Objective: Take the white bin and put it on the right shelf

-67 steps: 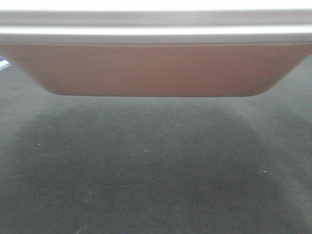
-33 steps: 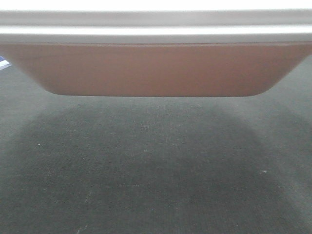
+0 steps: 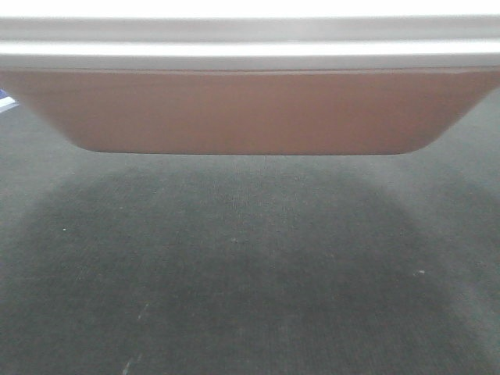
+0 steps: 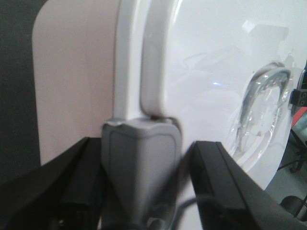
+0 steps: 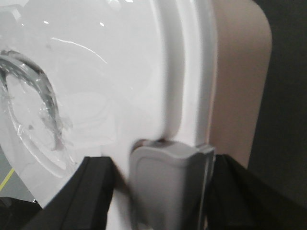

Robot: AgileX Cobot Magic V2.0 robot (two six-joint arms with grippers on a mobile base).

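Though lidded (contents unseen), white bin (image 3: pixel 250 109) hangs above carpet (image 3: pixel 250 273).

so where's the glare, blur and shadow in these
Front view: the white bin blows out to white along its top, and a soft dark shadow lies on the carpet beneath; left wrist view: the glossy lid carries reflections, the near grey latch is soft; right wrist view: bright specks on the lid, smeared latch edges.

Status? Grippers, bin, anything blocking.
Left gripper, right gripper: both shut on bin, one at each end. Bin held clear of carpet. No shelf in view; nothing blocking seen.
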